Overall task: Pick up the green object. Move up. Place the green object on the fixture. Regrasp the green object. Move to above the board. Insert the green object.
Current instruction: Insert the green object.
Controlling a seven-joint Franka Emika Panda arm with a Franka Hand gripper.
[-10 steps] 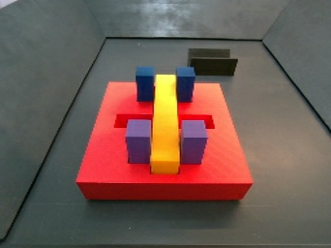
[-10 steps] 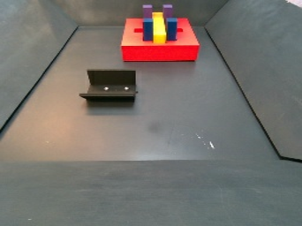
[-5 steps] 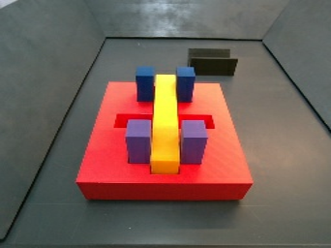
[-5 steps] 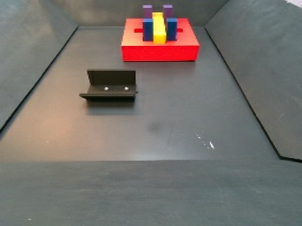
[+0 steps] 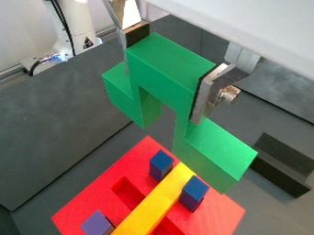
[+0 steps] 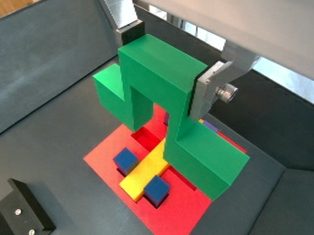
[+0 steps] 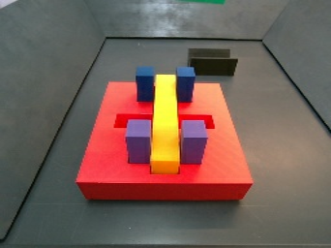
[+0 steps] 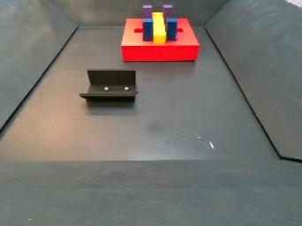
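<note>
My gripper [image 5: 166, 78] is shut on the green object [image 5: 215, 151], a large stepped bright green block; silver fingers [image 5: 211, 92] press on its two sides. It hangs high above the board [image 5: 123, 174], the red base with a yellow bar [image 5: 153, 207] and blue and purple blocks. Both wrist views show this grip [image 6: 168, 73] over the board [image 6: 105, 151]. In a side view only a green sliver [image 7: 203, 2] shows at the upper edge above the board [image 7: 162, 176]. The gripper does not show in the side view of board [image 8: 160, 51] and fixture.
The fixture [image 8: 109, 86], a dark L-shaped bracket, stands on the dark floor apart from the board; it also shows in other views [image 7: 214, 63] [image 6: 25, 209] [image 5: 285, 165]. Grey walls enclose the floor on all sides.
A green sliver has come into view at the upper edge of a side view. The board and the fixture have not moved.
</note>
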